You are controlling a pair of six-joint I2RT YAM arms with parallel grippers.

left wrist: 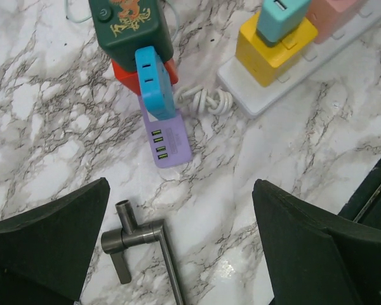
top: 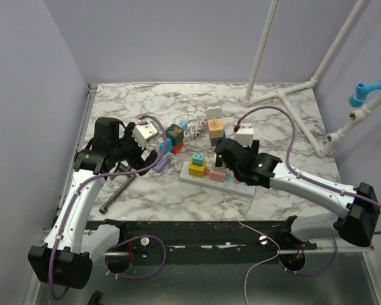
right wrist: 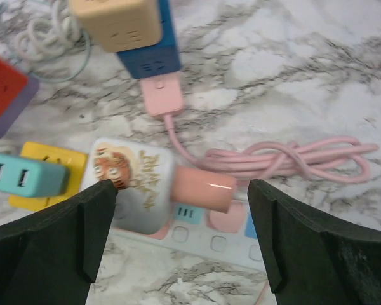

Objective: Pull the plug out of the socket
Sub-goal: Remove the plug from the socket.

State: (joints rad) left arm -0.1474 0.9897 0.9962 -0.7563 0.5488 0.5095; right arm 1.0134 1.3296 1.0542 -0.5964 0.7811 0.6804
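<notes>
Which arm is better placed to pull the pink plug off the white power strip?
Probably the right: the right end effector, open, hangs over the power strip with the pink plug between its fingers. The left end effector, also open, is off the strip, above a purple USB hub.

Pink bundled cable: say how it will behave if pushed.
The pink cable looks floppy: its tied loops would likely slide and bend, not roll. Its end seems plugged into the blue adapter, so a tug may drag that along.
</notes>
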